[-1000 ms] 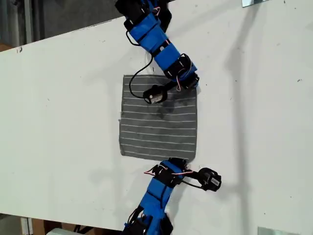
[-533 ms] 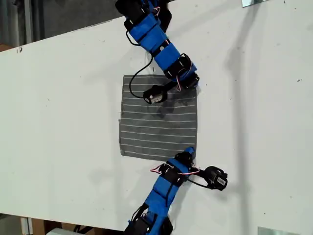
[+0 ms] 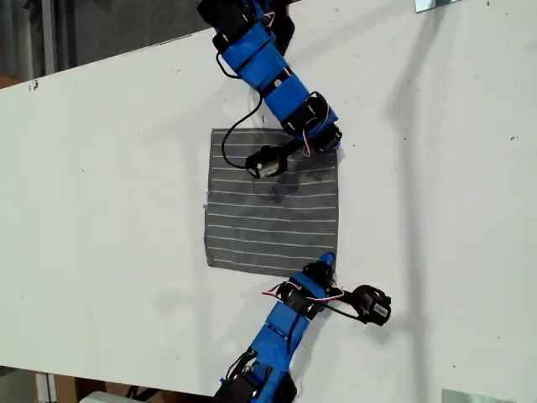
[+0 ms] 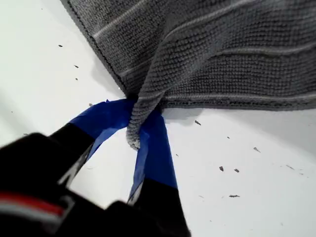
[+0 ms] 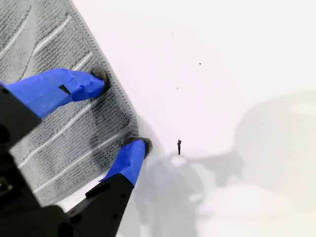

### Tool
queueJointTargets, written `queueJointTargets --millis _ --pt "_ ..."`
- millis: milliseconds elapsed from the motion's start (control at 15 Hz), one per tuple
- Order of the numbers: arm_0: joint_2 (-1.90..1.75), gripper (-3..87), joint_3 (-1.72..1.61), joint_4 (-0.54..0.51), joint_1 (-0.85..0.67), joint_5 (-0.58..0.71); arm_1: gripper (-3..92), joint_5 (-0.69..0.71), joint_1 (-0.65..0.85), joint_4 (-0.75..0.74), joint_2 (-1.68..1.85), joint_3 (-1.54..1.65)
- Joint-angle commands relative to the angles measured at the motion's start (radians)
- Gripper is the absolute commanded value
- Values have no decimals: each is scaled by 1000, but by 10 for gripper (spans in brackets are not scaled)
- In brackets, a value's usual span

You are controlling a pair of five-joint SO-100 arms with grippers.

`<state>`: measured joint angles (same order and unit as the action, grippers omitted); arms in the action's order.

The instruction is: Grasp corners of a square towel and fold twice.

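My first gripper [image 4: 134,116] reaches in from the desk [image 3: 109,168] edge at the exterior view's bottom. It is clenched on one corner [image 4: 134,133] of the towel [image 3: 268,218]. The cloth is bunched into a narrow tuck between the blue-taped fingers [image 4: 155,143], and only its tip pokes through.

The towel lies spread flat around the middle of the desk, stripes running across, well clear of every edge. It looks soft and light. It should drape and crease wherever it is lifted, and a shallow pinch could slip off the pile.

At the far corner [image 5: 132,129] on the same side of the towel, my second gripper [image 5: 121,111] stands released. One fingertip presses on the cloth just inside the hem and the other rests on the desk beside the corner, so the jaws straddle the tip without closing.

I judge the best hold to be right at the corner tips, deep enough to catch the hem. Both corners should then be raised together so the sheet folds evenly.
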<state>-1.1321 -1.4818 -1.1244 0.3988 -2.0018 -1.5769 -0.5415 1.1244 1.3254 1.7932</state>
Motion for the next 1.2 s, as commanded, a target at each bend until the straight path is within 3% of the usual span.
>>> queueJointTargets --millis 0,133,333,467,600,667,933,1133 --pt "-15 228 -44 14 18 -29 -1 -8 -15 -2 12 -44" --pt "-20 195 -124 118 21 -31 -1 -8 -18 0 12 -52" --pt "-31 23 -249 255 3 -28 -1 -9 -23 11 11 -63" --pt "-34 -1 -293 313 0 -25 -1 -11 -23 14 11 -64" --pt "-38 -1 -287 305 8 -32 -1 -12 -23 14 11 -64" --pt "-41 -1 -253 250 12 -38 -1 -14 -25 15 11 -67" --pt "-26 -1 71 -133 9 18 -1 -11 -21 107 25 -152" --pt "26 -1 278 -293 -29 104 -1 46 -8 141 -20 -252"
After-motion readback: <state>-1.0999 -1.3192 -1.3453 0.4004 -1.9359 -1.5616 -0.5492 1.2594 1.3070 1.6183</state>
